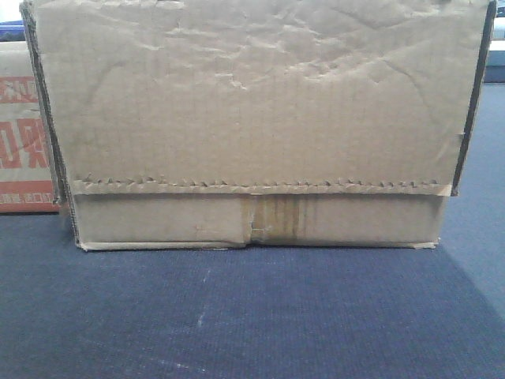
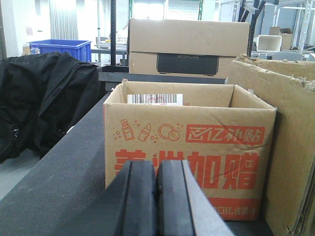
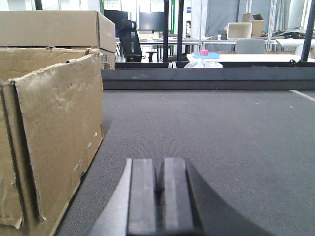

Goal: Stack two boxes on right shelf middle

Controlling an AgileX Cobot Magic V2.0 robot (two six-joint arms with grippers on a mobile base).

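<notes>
The front view is filled by the plain box (image 1: 252,118), which stands on the grey mat (image 1: 252,316) with its wrinkled flap folded down over the near face, a jagged flap edge and a yellowed tape strip below. Only a sliver of the printed box (image 1: 24,134) shows at its left. The left wrist view shows that printed box in full: open-topped, red lettering on the front, standing just left of the plain box. Beyond them are a closed far box (image 2: 189,34), a black jacket (image 2: 44,103) at the left and a blue bin (image 2: 61,48). The right wrist view shows the plain box's right side and bare mat stretching away to the right. The left gripper (image 2: 156,196) has its pads pressed together, holding nothing, near the printed box but apart from it. The right gripper (image 3: 158,196) is likewise closed and empty, low over the mat, right of the plain box.
</notes>
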